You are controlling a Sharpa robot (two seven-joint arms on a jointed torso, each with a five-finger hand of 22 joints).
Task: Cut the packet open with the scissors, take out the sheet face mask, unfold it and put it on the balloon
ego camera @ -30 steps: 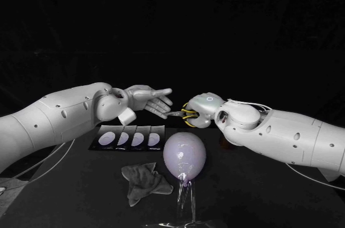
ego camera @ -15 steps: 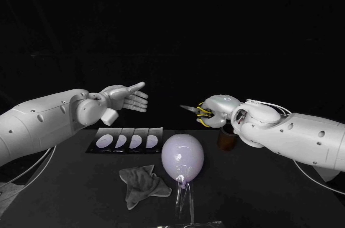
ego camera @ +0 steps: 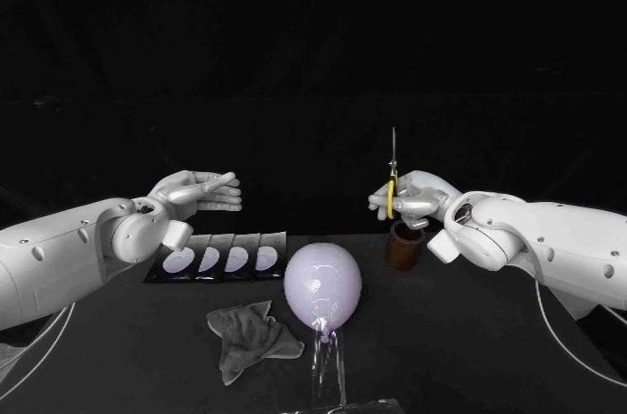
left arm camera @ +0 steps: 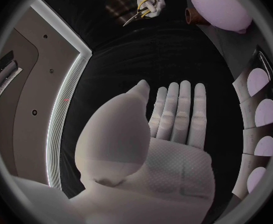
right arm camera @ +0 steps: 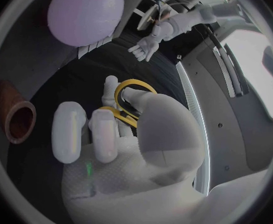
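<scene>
Black table [ego camera: 444,346] below us, and our right hand [ego camera: 408,199] grips the yellow-handled scissors [ego camera: 392,174] blades-up over the brown cup [ego camera: 405,251], while our left hand [ego camera: 196,192], flat and empty, hovers nearer the packets [ego camera: 222,258] lying in a row just beside the balloon [ego camera: 323,283].

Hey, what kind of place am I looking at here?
Probably a robot test bench: a black table with a dark backdrop, a balloon taped down to it, and a neat row of packets laid out.
</scene>
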